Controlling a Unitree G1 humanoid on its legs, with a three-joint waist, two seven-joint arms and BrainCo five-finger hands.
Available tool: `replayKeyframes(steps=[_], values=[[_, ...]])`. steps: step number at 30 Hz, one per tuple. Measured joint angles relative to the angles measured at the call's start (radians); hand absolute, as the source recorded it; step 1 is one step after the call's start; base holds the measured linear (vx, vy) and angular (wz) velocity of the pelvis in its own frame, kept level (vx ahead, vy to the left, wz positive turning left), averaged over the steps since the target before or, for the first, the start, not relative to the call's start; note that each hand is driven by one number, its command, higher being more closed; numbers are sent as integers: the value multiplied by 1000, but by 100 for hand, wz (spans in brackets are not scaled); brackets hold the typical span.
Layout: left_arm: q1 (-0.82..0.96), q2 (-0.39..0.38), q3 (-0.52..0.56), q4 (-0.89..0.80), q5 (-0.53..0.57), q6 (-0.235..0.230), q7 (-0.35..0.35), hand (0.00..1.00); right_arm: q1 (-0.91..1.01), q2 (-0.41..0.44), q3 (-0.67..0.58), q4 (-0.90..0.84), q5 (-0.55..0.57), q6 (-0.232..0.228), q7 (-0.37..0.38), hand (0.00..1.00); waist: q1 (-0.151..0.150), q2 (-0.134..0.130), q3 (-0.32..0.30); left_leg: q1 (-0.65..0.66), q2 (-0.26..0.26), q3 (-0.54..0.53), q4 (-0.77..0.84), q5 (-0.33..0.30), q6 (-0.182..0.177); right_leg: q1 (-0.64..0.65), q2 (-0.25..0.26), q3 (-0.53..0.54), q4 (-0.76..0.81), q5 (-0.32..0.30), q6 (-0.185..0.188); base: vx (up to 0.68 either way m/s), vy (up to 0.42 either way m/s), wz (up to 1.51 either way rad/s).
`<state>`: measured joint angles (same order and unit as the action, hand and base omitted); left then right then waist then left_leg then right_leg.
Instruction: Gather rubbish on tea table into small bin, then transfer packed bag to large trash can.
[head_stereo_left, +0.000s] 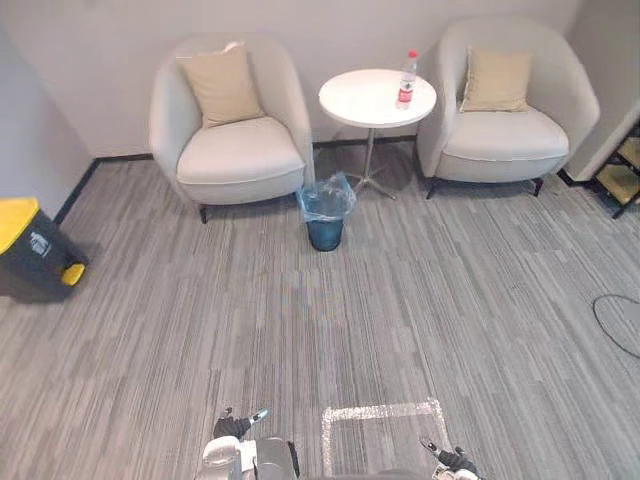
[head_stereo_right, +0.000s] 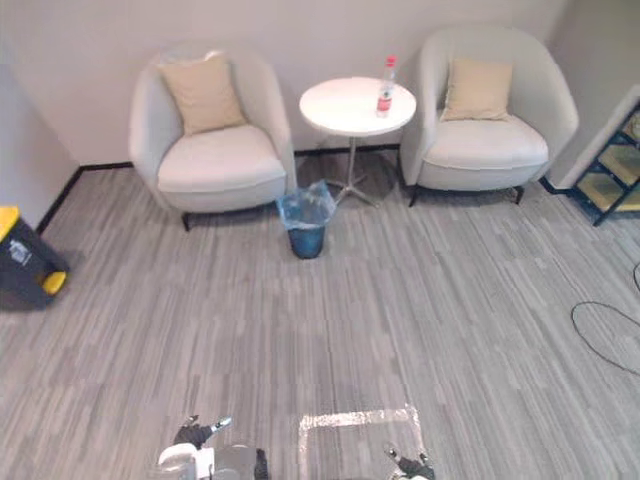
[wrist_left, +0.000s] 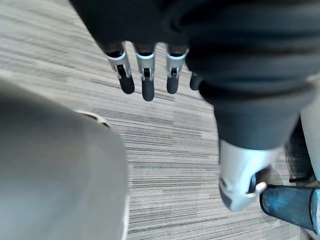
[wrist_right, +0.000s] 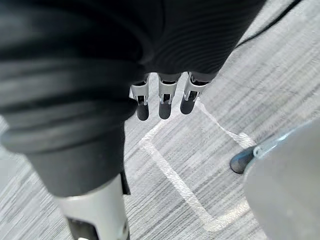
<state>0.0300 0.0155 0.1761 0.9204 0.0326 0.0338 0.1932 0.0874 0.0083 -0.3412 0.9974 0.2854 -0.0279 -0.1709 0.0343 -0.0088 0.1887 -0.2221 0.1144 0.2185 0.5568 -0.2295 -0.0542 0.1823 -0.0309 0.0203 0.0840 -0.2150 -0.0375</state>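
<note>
A plastic bottle (head_stereo_left: 407, 80) with a red label stands upright on the round white tea table (head_stereo_left: 362, 102) between two armchairs. A small blue bin (head_stereo_left: 326, 212) lined with a clear bag sits on the carpet at the table's foot. The large dark trash can (head_stereo_left: 30, 250) with a yellow lid stands at the far left by the wall. My left hand (head_stereo_left: 235, 425) and right hand (head_stereo_left: 447, 459) hang low at the near edge, far from the table. In the wrist views the left hand's fingers (wrist_left: 145, 75) and the right hand's fingers (wrist_right: 162, 95) are straight and hold nothing.
Two beige armchairs (head_stereo_left: 230, 130) (head_stereo_left: 505, 110), each with a cushion, flank the table. A shelf (head_stereo_left: 625, 170) stands at the right edge. A white tape square (head_stereo_left: 385, 435) marks the carpet near me. Open grey carpet lies between me and the bin.
</note>
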Motion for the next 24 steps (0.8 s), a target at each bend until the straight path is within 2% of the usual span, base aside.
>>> replayKeyframes(steps=[1, 2, 3, 4, 6, 8, 9, 10, 11, 12, 13, 14, 15, 16, 17, 18, 19, 20, 21, 22, 23, 24], values=[[0, 0, 0, 1, 0, 0, 0, 0, 0, 0, 1, 0, 0, 0, 0, 0, 0, 0, 0, -4, -19, 6, -70, 9, 2, 7, -16, 15, -1, -2, 7, 393, 198, -65], [1, 0, 0, 4, 1, 1, 0, 0, 1, 0, 1, 0, -1, 1, -2, 0, 0, -2, 0, -4, -51, 0, -180, 51, 3, 18, -43, 38, -4, -18, 23, 494, 281, -68], [3, -4, -5, 8, 1, 1, 1, 0, 2, -6, 0, 1, -1, 1, -1, 0, 1, 5, -4, 2, -82, -38, -290, 105, 5, 29, -61, 62, -5, -39, 41, 415, 277, -76], [7, -7, -9, 17, 0, 1, 0, 0, 6, -12, 0, 6, -2, 1, 0, 0, 8, 13, -8, 13, -88, -50, -316, 169, 17, 31, -62, 82, 0, -58, 56, 339, 252, -83], [2, 5, -8, 17, -6, 2, 2, 0, 0, -3, 6, 17, -4, 10, -1, 0, 15, -13, -30, 39, -112, 12, -289, 120, 42, 17, -101, 120, 74, -70, 67, 471, 281, -75], [1, 15, -9, 27, -7, 1, 1, 0, 4, 9, 11, 15, -13, 11, 7, 0, 21, -40, -42, 96, -129, 59, -298, 101, 69, -29, -124, 125, 221, -68, 72, 417, 211, -57], [-3, 19, -12, 36, -7, 2, 1, 0, 4, 12, 10, 11, -13, 10, 13, 0, 22, -45, -44, 145, -133, 80, -316, 96, 79, -82, -126, 125, 372, -52, 111, 522, 252, -51], [-9, 21, -22, 43, -10, 4, 0, 0, 4, 10, 9, 1, -13, 10, 17, 0, 13, -42, -43, 194, -135, 75, -339, 90, 86, -139, -126, 100, 522, -45, 192, 433, 207, -39], [-14, 20, -27, 54, -14, 6, 0, 0, 2, 9, 8, -2, -13, 8, 19, 0, 11, -39, -40, 229, -135, 72, -359, 88, 88, -175, -127, 68, 614, -55, 215, 477, 206, -26], [-20, 22, -54, 70, -16, 6, 0, 0, -4, 4, 3, -1, -23, 9, 21, 0, 13, -26, -32, 297, -132, 72, -399, 88, 88, -220, -134, 1, 707, -83, 192, 301, 101, -17], [-22, 22, -64, 75, -16, 7, 0, 0, -5, -1, 0, 0, -31, 10, 22, 0, 11, -22, -30, 327, -128, 73, -416, 88, 88, -230, -141, -40, 724, -95, 174, 436, 117, -18], [-24, 22, -89, 84, -18, 8, 0, 0, -6, -7, 0, 0, -50, 10, 25, 0, 6, -11, -25, 385, -115, 76, -441, 88, 88, -255, -159, -137, 723, -122, 127, 336, 16, -9], [-27, 23, -99, 94, -23, 9, 0, 0, -11, -11, -1, 2, -52, 10, 28, 0, 4, -7, -25, 414, -94, 77, -440, 88, 88, -285, -160, -207, 675, -136, 101, 315, -21, -6], [-26, 24, -103, 95, -28, 9, 0, 0, -12, -12, -1, 2, -52, 10, 29, 0, 2, -5, -24, 422, -85, 76, -438, 88, 88, -298, -158, -232, 649, -138, 97, 304, -83, 0], [-26, 32, -125, 103, -34, 8, -1, 0, -19, -16, -2, 4, -52, 10, 32, 0, 1, -2, -22, 439, -63, 74, -434, 88, 88, -337, -148, -289, 548, -125, 83, 313, -127, 2], [-26, 36, -126, 111, -34, 6, -1, 0, -25, -19, -1, 8, -52, 10, 34, 0, 0, -2, -22, 450, -54, 73, -434, 88, 88, -358, -132, -305, 457, -82, 69, 397, -179, 5], [-22, 45, -126, 113, -34, 5, -1, 0, -28, -19, -1, 15, -54, 10, 35, 0, -1, -9, -20, 470, -59, 72, -434, 82, 77, -369, -117, -312, 286, 64, 38, 353, -178, 6], [-16, 52, -125, 113, -34, 3, -2, 0, -27, -18, -1, 26, -57, 10, 36, 0, -2, -23, -20, 479, -74, 63, -431, 67, 52, -372, -114, -300, 205, 197, 7, 298, -167, 3], [-19, 50, -117, 125, -33, 2, -1, 0, -37, -33, -6, 36, -54, 8, 42, 0, -10, -13, -11, 507, -74, 40, -431, 42, 15, -370, -107, -293, 214, 200, 6, 339, -184, -25], [-15, 17, -107, 136, -34, 4, -2, 0, -58, -65, -8, 49, -71, 11, 42, 0, -5, 50, -11, 510, -30, 17, -420, 34, 0, -369, -71, -284, 222, 185, 1, 320, -177, -26], [-16, 5, -103, 136, -34, 4, -1, 0, -59, -72, -11, 49, -79, 11, 43, 0, -8, 56, -5, 500, -25, 5, -393, 34, 0, -367, -63, -284, 219, 161, 3, 365, -218, -23], [-19, -6, -82, 135, -35, 3, -1, 0, -68, -75, -26, 49, -79, 11, 42, 0, -13, 75, 8, 488, -10, -7, -332, 34, 0, -346, -54, -287, 210, 150, -2, 273, -231, 11]])
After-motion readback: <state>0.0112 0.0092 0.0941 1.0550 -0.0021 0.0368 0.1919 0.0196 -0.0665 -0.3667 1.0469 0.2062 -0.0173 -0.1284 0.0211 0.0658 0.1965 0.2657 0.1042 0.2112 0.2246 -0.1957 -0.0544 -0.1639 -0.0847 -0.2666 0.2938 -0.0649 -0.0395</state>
